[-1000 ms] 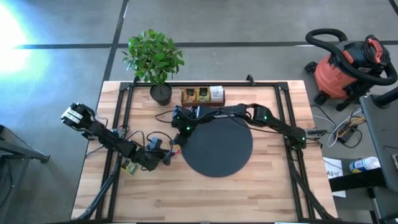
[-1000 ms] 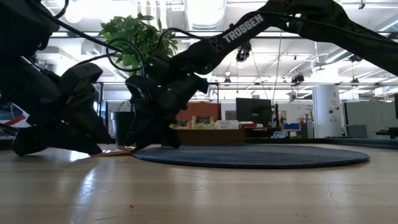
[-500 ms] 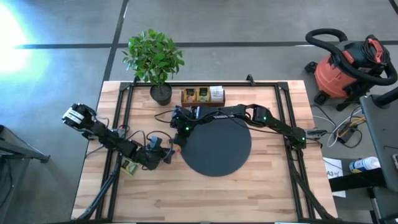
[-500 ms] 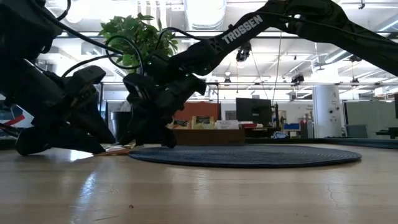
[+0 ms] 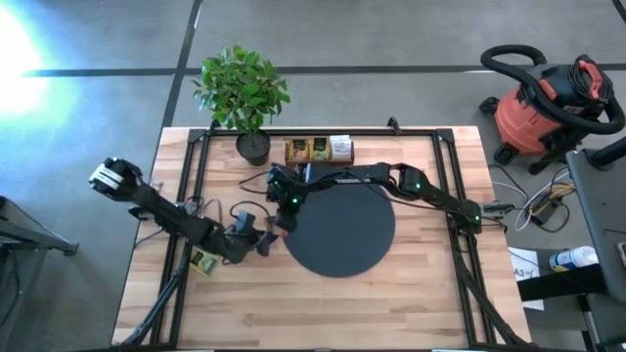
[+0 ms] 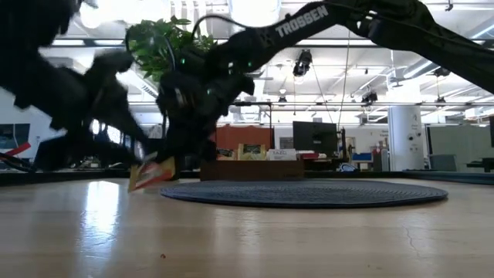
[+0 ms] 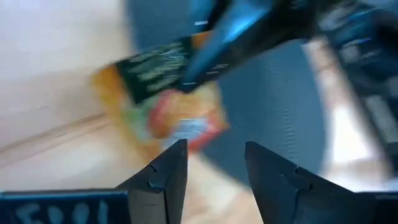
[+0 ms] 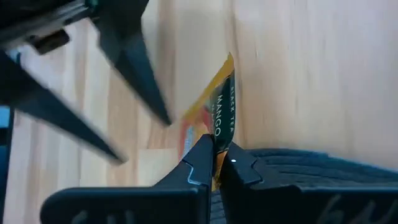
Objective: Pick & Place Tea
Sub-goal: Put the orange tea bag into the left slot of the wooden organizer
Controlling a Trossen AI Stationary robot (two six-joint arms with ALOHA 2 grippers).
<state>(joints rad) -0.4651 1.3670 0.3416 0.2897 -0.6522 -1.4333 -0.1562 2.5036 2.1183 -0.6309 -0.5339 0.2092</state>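
Observation:
An orange-yellow tea sachet [image 8: 219, 109] with a dark label hangs just above the wood by the left rim of the black disc [image 5: 342, 227]; my right gripper [image 8: 217, 157] is shut on it. In the low view the sachet [image 6: 152, 174] is tilted and off the table. My left gripper [image 7: 214, 167] stands open a little to the sachet's left, fingers pointing at it without touching. The sachet [image 7: 163, 102] takes up part of the left wrist view, a right finger across it. My right gripper pinches the sachet's edge [image 8: 217, 144] between its two fingers, coming slanting down from the table's far right side. The sachet stands edge-on between the fingertips [image 8: 200, 155] and sticks out beyond them, tilted and lifted clear of the table.
A wooden tray [image 5: 319, 150] holding more sachets stands at the far edge, next to a potted plant [image 5: 245, 93]. A green sachet [image 5: 203, 261] lies on the wood under my left arm. Bare wood lies toward the near edge.
My right gripper has risen and rolled a little, and the orange-yellow sachet, which lay flat on the wood by the disc's rim, now hangs tilted clear of the table. My left gripper has also risen, staying open.

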